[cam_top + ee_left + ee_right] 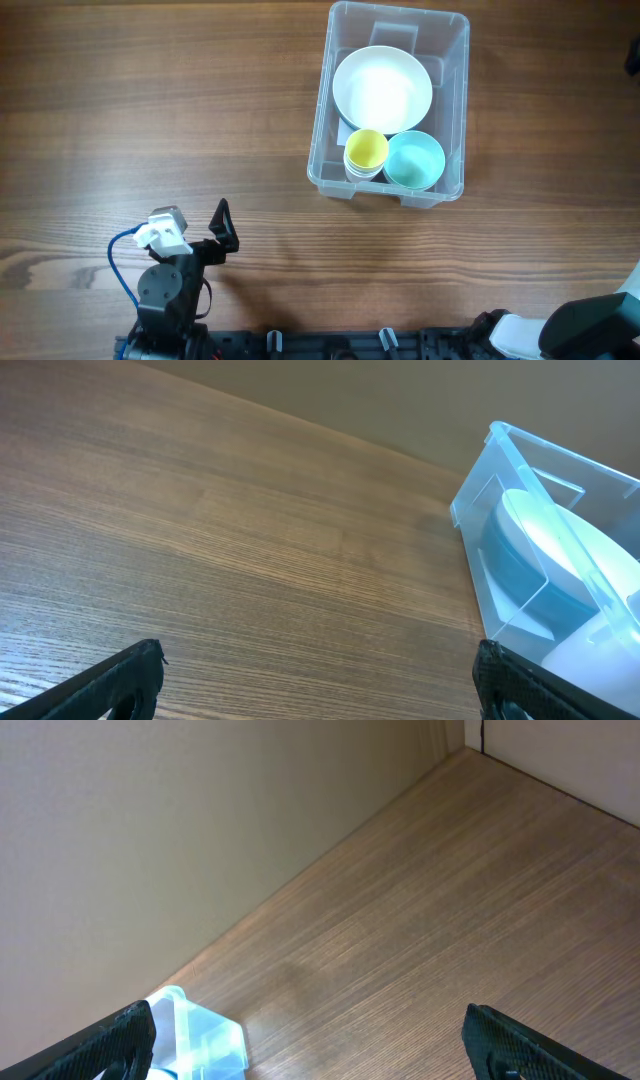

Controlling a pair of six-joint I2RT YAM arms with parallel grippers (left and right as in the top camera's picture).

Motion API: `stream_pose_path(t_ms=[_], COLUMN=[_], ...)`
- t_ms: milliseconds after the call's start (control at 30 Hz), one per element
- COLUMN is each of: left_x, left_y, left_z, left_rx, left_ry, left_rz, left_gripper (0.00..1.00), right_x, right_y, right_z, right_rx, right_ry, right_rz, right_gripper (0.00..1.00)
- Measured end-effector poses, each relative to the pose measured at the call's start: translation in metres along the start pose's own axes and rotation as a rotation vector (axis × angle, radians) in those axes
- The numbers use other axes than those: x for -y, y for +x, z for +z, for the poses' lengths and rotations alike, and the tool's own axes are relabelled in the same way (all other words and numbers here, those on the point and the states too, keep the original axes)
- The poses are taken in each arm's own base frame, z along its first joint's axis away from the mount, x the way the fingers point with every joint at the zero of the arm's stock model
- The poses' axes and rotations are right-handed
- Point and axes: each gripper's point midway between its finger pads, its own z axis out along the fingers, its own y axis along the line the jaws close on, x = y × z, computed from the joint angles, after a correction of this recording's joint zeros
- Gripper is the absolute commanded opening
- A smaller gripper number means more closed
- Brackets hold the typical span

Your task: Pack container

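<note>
Wooden table (pixel 150 100), filled container (pixel 455 40), label perhaps under bowl (pixel 382 88).

The bench (pixel 150 100) is brown wood grain, smooth, with a low satin sheen. The container (pixel 320 140) is clear, glossy plastic. The white bowl (pixel 382 88) looks smooth and shiny; the yellow cup (pixel 366 150) and teal cup (pixel 414 160) look smooth and duller. My left fingers (pixel 110 685) and right fingers (pixel 115 1040) are black, matt and faintly grainy.

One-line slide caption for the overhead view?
Clear container holding white bowl, yellow cup and teal cup; left arm and right arm sit at the frame's bottom.
</note>
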Motion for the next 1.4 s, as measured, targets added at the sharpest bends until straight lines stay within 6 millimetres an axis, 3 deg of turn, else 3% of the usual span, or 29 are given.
stream_pose_path(t_ms=[300,367,433,500,567,633,733,800,900,967,1067,1133,1267,1400], left_x=[0.0,0.0,0.0,0.0,0.0,0.0,0.0,0.0,0.0,0.0,0.0,0.0,0.0,0.0], left_y=[0.0,0.0,0.0,0.0,0.0,0.0,0.0,0.0,0.0,-0.001,-0.001,-0.001,-0.001,-0.001], left_z=[0.0,0.0,0.0,0.0,0.0,0.0,0.0,0.0,0.0,0.0,0.0,0.0,0.0,0.0], left_rx=[0.0,0.0,0.0,0.0,0.0,0.0,0.0,0.001,0.002,0.003,0.004,0.004,0.004,0.003], left_ry=[0.0,0.0,0.0,0.0,0.0,0.0,0.0,0.0,0.0,0.001,0.001,0.001,0.001,0.001], left_rz=[0.0,0.0,0.0,0.0,-0.001,-0.001,0.0,-0.001,-0.001,0.0,-0.001,-0.001,-0.001,-0.001], left_gripper=[1.0,1.0,1.0,1.0,1.0,1.0,1.0,1.0,1.0,1.0,1.0,1.0,1.0,1.0], right_x=[-0.001,-0.009,-0.04,-0.093,-0.151,-0.177,-0.173,-0.163,-0.144,-0.129,-0.113,-0.095,-0.076,-0.064], right_y=[0.002,0.009,0.008,0.009,0.015,0.026,0.065,0.088,0.129,0.174,0.22,0.26,0.299,0.323], right_z=[0.0,-0.005,-0.024,-0.06,-0.111,-0.158,-0.193,-0.194,-0.181,-0.169,-0.159,-0.148,-0.136,-0.121], right_rx=[-0.007,-0.026,-0.003,0.048,0.116,0.163,0.095,0.075,0.099,0.113,0.139,0.119,0.12,0.108], right_ry=[0.0,-0.006,-0.056,-0.155,-0.289,-0.351,-0.345,-0.341,-0.362,-0.42,-0.479,-0.506,-0.528,-0.533], right_rz=[0.001,-0.002,-0.045,-0.121,-0.214,-0.293,-0.39,-0.459,-0.589,-0.673,-0.722,-0.737,-0.746,-0.744], right_gripper=[1.0,1.0,1.0,1.0,1.0,1.0,1.0,1.0,1.0,1.0,1.0,1.0,1.0,1.0])
